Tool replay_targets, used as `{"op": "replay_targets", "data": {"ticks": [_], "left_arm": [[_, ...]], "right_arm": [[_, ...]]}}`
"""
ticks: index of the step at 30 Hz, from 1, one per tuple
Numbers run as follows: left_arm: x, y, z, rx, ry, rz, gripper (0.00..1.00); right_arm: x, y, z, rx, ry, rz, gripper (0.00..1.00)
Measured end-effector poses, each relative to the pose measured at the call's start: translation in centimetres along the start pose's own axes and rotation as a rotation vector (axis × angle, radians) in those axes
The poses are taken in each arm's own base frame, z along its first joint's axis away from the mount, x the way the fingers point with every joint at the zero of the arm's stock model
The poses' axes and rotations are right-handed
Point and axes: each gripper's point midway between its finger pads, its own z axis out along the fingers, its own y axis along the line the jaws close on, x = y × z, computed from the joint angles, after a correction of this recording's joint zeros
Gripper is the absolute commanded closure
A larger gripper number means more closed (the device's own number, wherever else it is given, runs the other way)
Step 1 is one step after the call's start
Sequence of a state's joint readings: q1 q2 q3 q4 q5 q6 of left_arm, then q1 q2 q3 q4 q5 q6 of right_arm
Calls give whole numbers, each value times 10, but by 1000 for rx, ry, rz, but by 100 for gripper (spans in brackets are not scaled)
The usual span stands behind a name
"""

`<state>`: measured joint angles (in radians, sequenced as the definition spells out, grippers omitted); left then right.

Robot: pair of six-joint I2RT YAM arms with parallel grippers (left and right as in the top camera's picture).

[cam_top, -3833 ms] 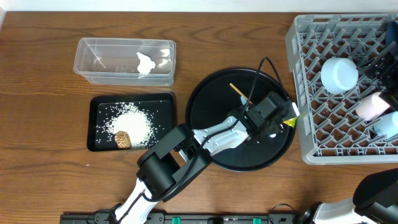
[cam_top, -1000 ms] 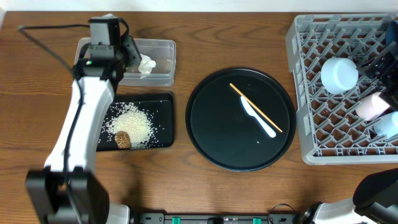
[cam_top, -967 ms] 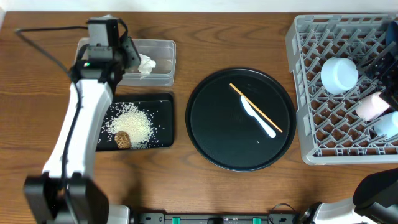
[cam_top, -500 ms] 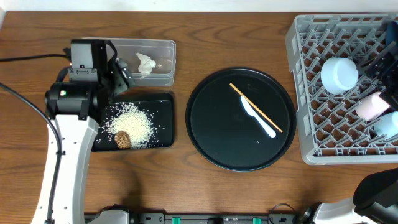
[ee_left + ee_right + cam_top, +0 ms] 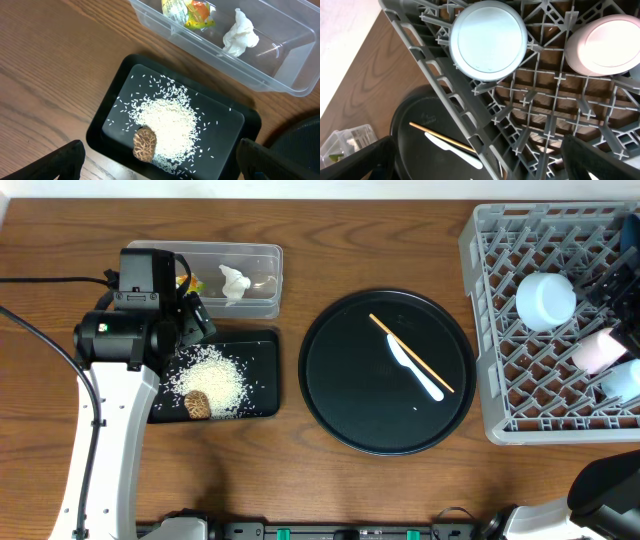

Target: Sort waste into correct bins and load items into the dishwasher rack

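My left gripper (image 5: 162, 167) hangs open and empty over the far end of the shallow black tray (image 5: 107, 117), which holds white rice grains (image 5: 172, 117) and a brown food lump (image 5: 144, 144). Just beyond it, the clear tub (image 5: 280, 75) contains the crumpled yellow-green wrapper (image 5: 189, 8) and the white tissue (image 5: 241, 33). Above the grey dishwasher rack (image 5: 485, 125), my right gripper (image 5: 480, 167) is open with nothing between its fingers. An upturned pale bowl (image 5: 488, 37) and a pink cup (image 5: 602, 44) sit in the rack. A light-blue cup (image 5: 622, 380) shows at its right edge.
A large round black tray (image 5: 388, 370) lies between the bins and the rack, carrying a thin wooden stick (image 5: 411, 353) and a white plastic knife (image 5: 414, 370). My left arm (image 5: 100, 440) runs down the table's left side.
The left gripper has opened and drawn back from over the clear tub toward the black tray. The wrapper now lies in the tub. The right arm has not moved.
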<state>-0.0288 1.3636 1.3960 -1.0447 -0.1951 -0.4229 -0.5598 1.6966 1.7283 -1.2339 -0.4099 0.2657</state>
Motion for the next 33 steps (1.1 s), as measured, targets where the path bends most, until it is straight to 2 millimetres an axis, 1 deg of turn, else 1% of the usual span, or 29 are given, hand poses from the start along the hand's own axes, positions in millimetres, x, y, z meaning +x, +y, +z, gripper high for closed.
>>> {"op": "replay_targets", "data": {"ticks": [4,9,21,33], "left_arm": [[1,1,0,-3,6,2,2],[11,7,0,-29,45,14,2],[11,9,0,-37,43,96,2],[11,9,0,-37,43,98,2]], "right_arm": [[0,0,0,0,0,0,1],[0,0,0,0,0,0,1],[0,0,0,0,0,0,1],[0,0,0,0,0,0,1]]}}
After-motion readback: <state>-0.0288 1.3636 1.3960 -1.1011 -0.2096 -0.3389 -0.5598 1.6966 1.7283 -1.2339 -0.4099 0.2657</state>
